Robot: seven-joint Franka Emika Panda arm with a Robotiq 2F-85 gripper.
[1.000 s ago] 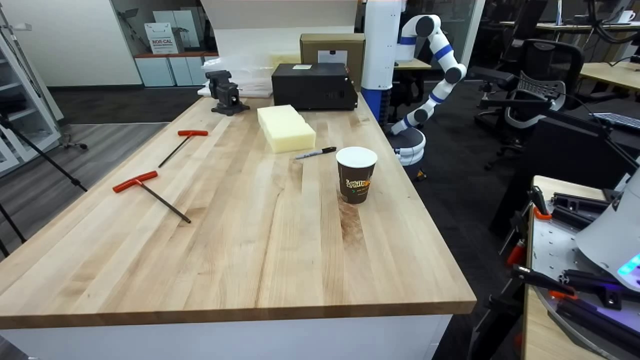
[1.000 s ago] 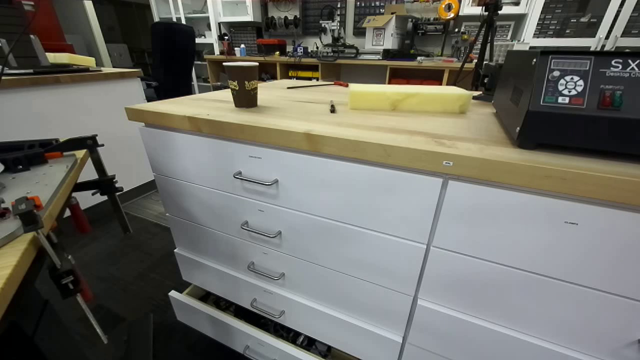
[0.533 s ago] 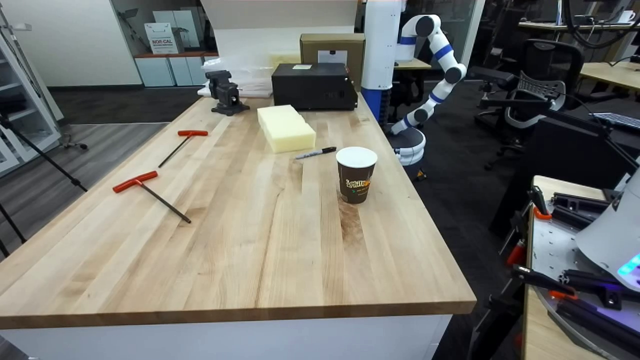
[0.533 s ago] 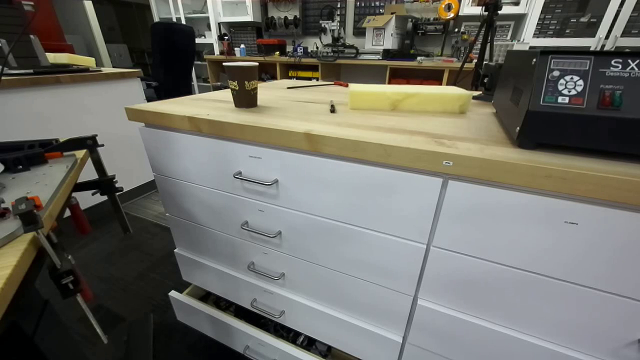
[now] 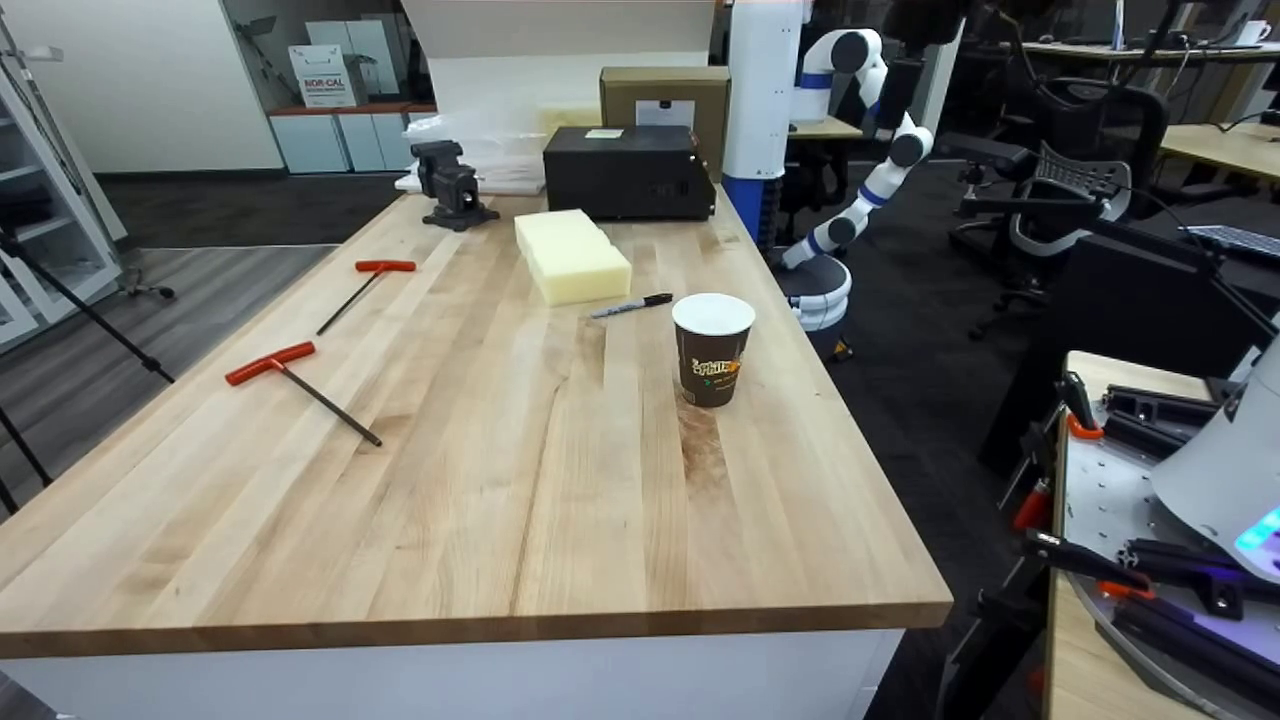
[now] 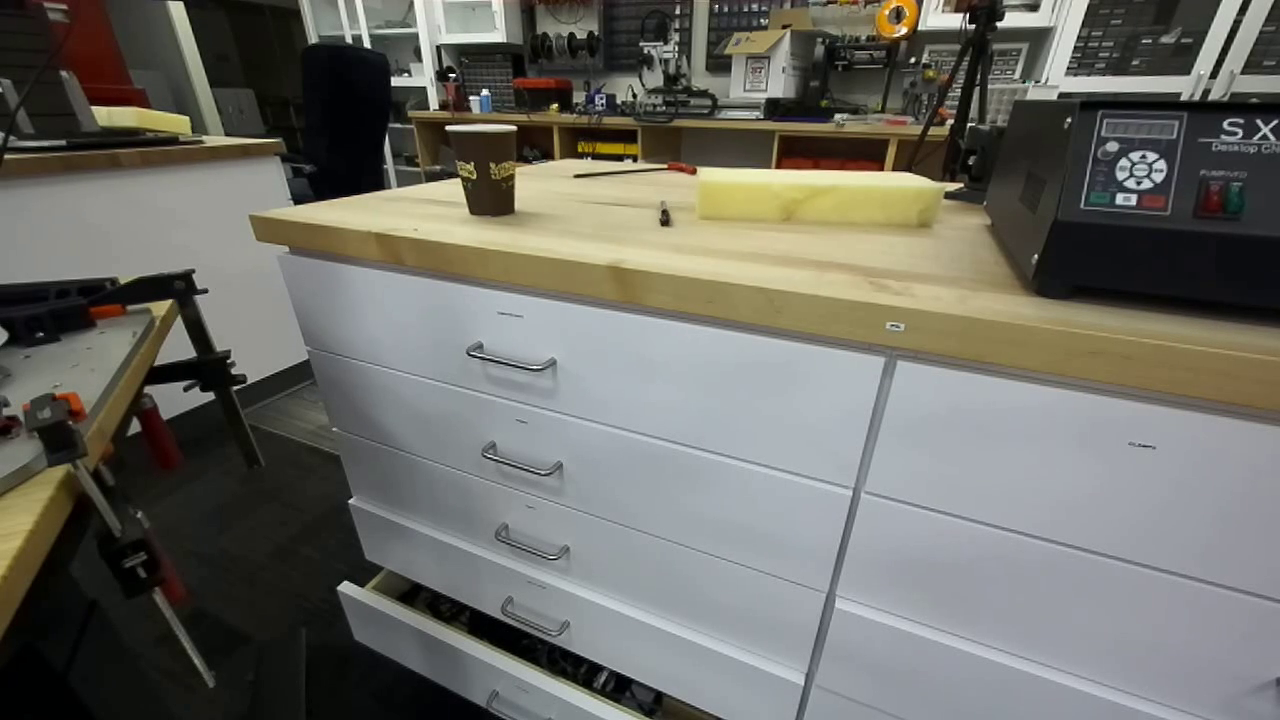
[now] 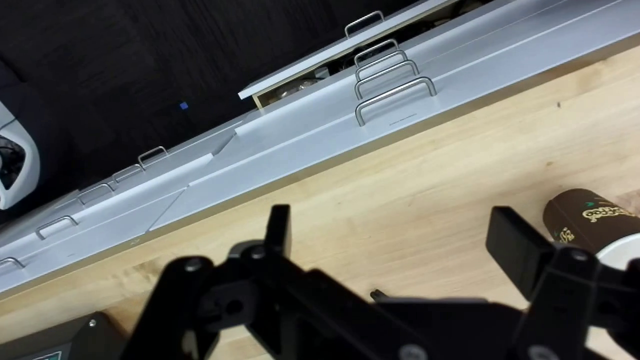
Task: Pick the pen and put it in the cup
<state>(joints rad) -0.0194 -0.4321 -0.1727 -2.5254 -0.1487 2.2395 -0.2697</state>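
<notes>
The thin dark pen [image 5: 632, 306] lies on the wooden tabletop between the foam block and the cup. It also shows in an exterior view [image 6: 665, 214], end-on. In the wrist view only one dark end of the pen [image 7: 378, 295] shows past the gripper body. The brown paper cup [image 5: 712, 355] with a white rim stands upright near the table edge, also in an exterior view [image 6: 488, 172] and at the right of the wrist view [image 7: 580, 220]. My gripper [image 7: 392, 220] is open and empty, above the table. Dark gripper parts [image 5: 903, 75] hang high at the top of an exterior view.
A yellow foam block [image 5: 573, 258] lies beside the pen. Two red-handled T-shaped tools [image 5: 385, 266] [image 5: 270, 364] lie on the table's far side from the cup. A black machine box [image 5: 630, 172] and a small vise [image 5: 452, 185] stand at the table's back. A drawer [image 6: 480, 650] is open below.
Dark gripper parts have come into view at the top of an exterior view, and the arm's cable there has shifted. The pen and the cup have not moved.
</notes>
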